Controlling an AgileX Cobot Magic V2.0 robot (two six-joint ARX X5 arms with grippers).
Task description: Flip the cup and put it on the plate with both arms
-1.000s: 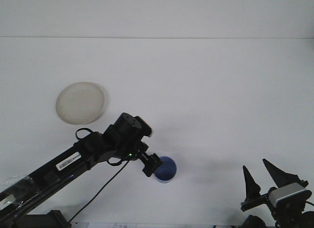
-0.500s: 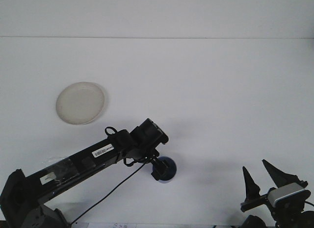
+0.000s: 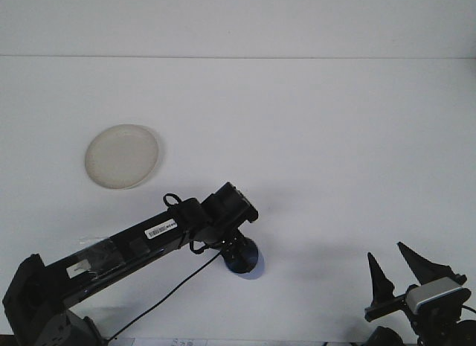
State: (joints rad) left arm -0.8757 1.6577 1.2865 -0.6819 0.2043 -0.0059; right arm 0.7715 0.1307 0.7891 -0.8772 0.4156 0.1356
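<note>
The blue cup [image 3: 251, 263] sits mostly hidden under the left gripper [image 3: 242, 258], whose jaws I cannot make out; right gripper [image 3: 400, 268] gapes empty; arm label unreadable

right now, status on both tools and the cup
Left tool down over the blue cup, grip hidden. Right tool open, parked at the near edge. Plate bare, far left. Nothing in the way.

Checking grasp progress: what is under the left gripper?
The blue cup sits under the left gripper, only its right edge showing. The rest, and the fingers' grip, are covered.
</note>
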